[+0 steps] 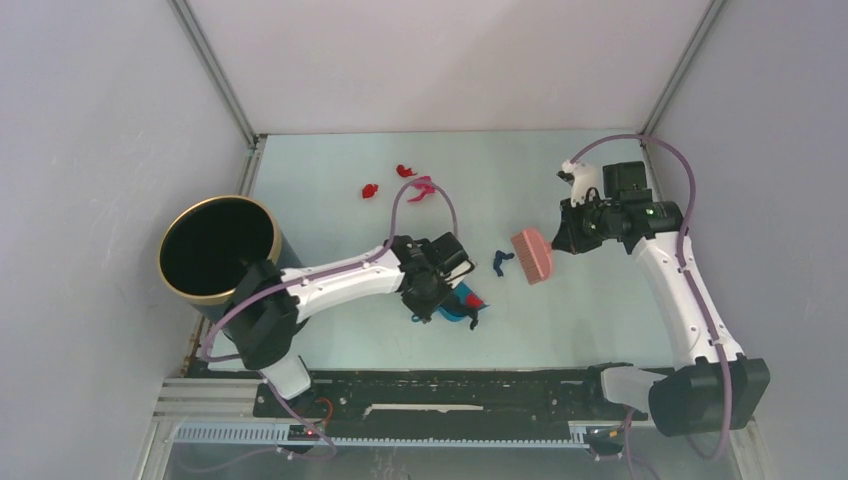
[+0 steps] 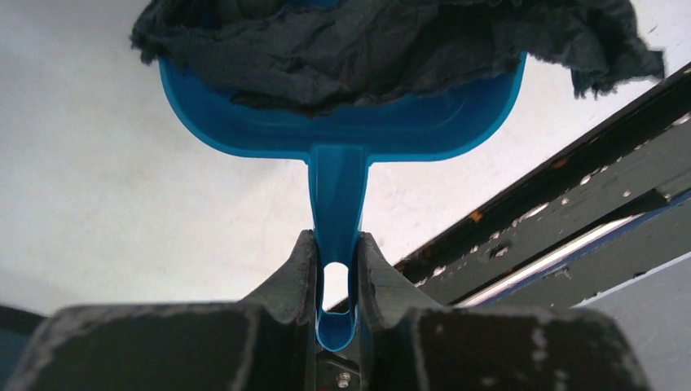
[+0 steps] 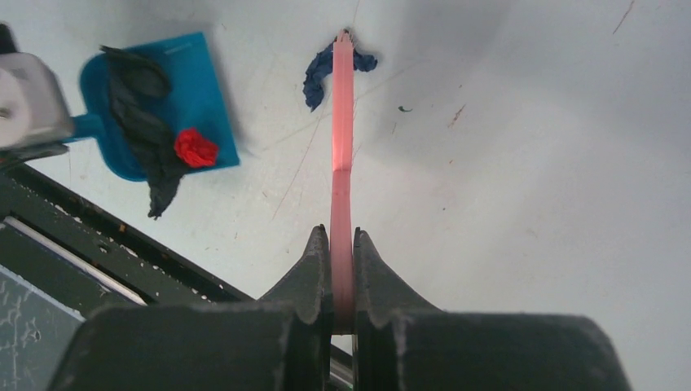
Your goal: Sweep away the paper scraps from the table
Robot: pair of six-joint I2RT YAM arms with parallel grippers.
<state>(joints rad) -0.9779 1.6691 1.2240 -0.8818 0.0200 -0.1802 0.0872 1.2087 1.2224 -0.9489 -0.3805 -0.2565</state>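
Paper scraps point(image 1: 369, 189) scattered over the table point(image 1: 580, 310). Dark blue scrap point(image 3: 318, 73) straight ahead of the right claw point(image 3: 342, 244), at the far tip of the pink brush point(image 3: 342, 122); touching it or only just beside it, hard to tell. Black scrap point(image 3: 143, 114) and small red scrap point(image 3: 196, 148) in the blue dustpan point(image 3: 195, 73), ahead and to the left of that claw, black scrap hanging over the pan's edge. Red bits point(image 1: 404, 171) and a magenta bit point(image 1: 422, 188) well beyond the left claw point(image 2: 334, 244), toward the far wall.

Right claw clenched on the brush's thin handle, brush reaching straight out from the fingers. Left claw grasping the dustpan's handle, pan directly in front of its fingertips. Black bin point(image 1: 215, 248) well off to the left of the left claw, near that arm's base.
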